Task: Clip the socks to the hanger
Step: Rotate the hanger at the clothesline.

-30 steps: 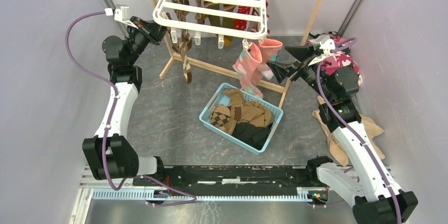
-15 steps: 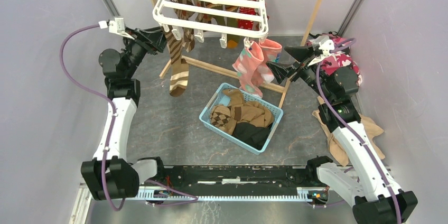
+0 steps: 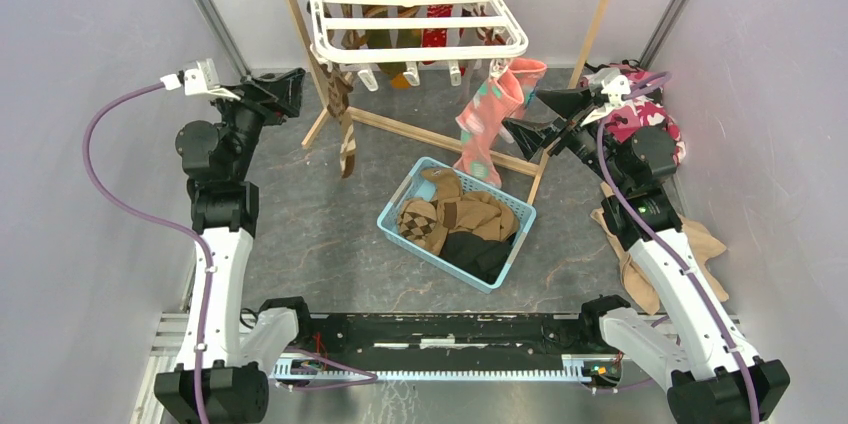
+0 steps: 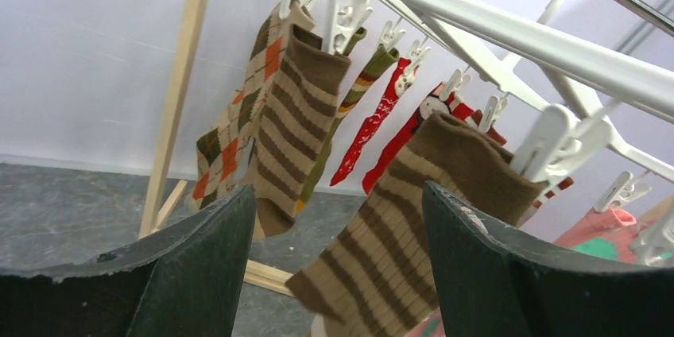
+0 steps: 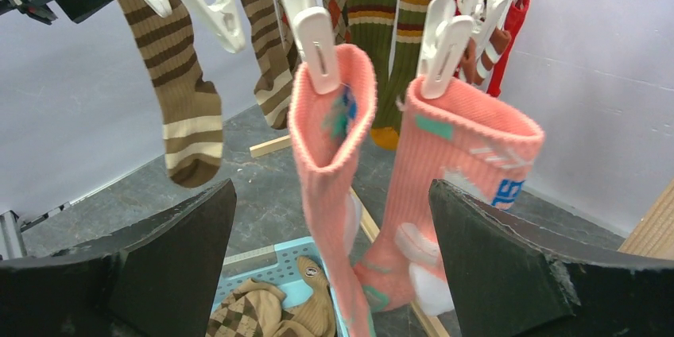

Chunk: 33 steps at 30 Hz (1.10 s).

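Beneath the hanger [image 3: 415,4]: striped sock [image 4: 397,234], cuff held by a clip [image 4: 548,146], so left gripper [image 4: 338,218] gapes empty beside it; right gripper [image 5: 331,194], facing pink socks [image 5: 334,138], likewise wide, empty.

Socks [image 4: 397,249] hang clipped to hanger [image 4: 548,43]

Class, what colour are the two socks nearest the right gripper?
Pink socks; clearest in the right wrist view.

open claw [image 4: 337,198], striped socks [image 4: 296,118] clipped to hanger [image 4: 509,32]
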Tool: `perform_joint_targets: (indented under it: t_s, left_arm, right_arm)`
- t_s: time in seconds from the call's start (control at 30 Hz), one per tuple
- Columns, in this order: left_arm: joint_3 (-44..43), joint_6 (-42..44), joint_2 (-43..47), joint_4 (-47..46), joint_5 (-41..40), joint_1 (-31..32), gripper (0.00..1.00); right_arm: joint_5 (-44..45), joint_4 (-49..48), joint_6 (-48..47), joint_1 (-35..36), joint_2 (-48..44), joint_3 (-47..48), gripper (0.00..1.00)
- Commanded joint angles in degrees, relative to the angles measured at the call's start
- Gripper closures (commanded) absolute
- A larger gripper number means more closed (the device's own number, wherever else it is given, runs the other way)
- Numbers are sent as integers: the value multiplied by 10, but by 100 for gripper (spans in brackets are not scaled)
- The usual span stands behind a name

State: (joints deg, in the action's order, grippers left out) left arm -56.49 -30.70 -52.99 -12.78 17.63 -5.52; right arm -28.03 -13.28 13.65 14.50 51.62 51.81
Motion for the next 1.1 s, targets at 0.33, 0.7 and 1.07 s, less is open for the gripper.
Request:
perform_joint_targets:
  t_s: [0.33,0.7,1.07]
  left_arm:
    - [60,19,117,25,126,-3,12]
    - [196,-107,180,-132,253,-2,10]
    - [301,-246,137,-372,289,-3,10]
  right_arm:
    - [-11,-30,7,0,7,-4,2]
    - [-7,-35,6,-1,15,-8,2]
    - [28,-21,-11,0,2,-20,2]
